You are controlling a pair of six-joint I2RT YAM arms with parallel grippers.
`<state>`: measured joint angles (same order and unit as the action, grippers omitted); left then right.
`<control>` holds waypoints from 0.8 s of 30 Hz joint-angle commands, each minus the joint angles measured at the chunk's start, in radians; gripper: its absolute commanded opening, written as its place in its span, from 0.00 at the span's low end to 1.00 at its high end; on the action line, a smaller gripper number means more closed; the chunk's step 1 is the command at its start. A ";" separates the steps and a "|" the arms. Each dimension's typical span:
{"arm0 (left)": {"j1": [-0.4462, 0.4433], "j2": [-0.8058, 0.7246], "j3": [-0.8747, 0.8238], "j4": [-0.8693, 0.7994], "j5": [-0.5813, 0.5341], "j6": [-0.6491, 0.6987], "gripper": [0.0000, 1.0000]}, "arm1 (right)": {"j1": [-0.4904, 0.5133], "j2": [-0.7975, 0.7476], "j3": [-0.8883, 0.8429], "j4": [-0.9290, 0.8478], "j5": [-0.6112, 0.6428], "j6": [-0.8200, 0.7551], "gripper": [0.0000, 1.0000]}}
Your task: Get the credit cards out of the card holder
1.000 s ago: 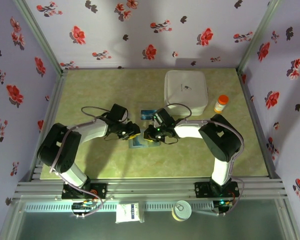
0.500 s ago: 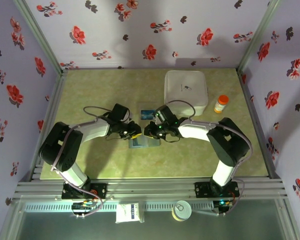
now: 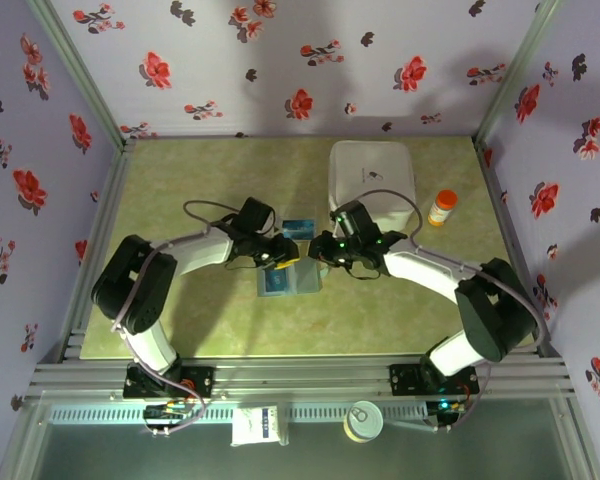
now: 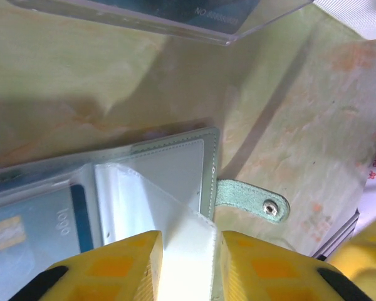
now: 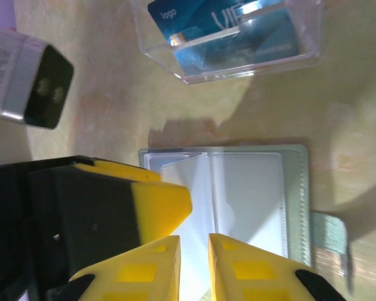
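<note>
Both arms have reached farther toward the clear box, the left gripper clamped on a clear sleeve of the open card holder at the middle of the table, the right gripper nearly together over the holder, so a blue card stays slotted.

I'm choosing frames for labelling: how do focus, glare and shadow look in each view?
Top external: dim, even light, soft shadows beneath the arms, the card holder small. Left wrist: the left gripper blurs at close range, the snap tab is sharp, a shadow crosses the table. Right wrist: glare streaks the clear box, yet the blue card inside is readable.
</note>
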<state>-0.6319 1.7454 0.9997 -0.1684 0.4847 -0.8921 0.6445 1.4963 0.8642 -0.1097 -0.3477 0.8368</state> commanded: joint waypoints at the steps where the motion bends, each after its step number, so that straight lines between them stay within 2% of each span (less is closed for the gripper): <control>1: -0.025 0.047 0.056 -0.019 0.028 -0.004 0.32 | -0.012 -0.047 -0.019 -0.076 0.049 -0.041 0.20; 7: -0.045 0.110 0.107 -0.016 0.041 -0.006 0.38 | -0.020 -0.081 -0.022 -0.119 0.069 -0.054 0.21; 11: -0.045 0.114 0.114 -0.019 0.041 -0.001 0.39 | -0.020 -0.076 -0.021 -0.112 0.058 -0.050 0.21; 24: 0.016 -0.020 0.008 -0.035 0.002 0.022 0.35 | 0.025 0.030 0.037 -0.044 -0.005 -0.015 0.20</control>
<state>-0.6399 1.7897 1.0420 -0.1810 0.4980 -0.8879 0.6483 1.4998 0.8597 -0.1780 -0.3374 0.8131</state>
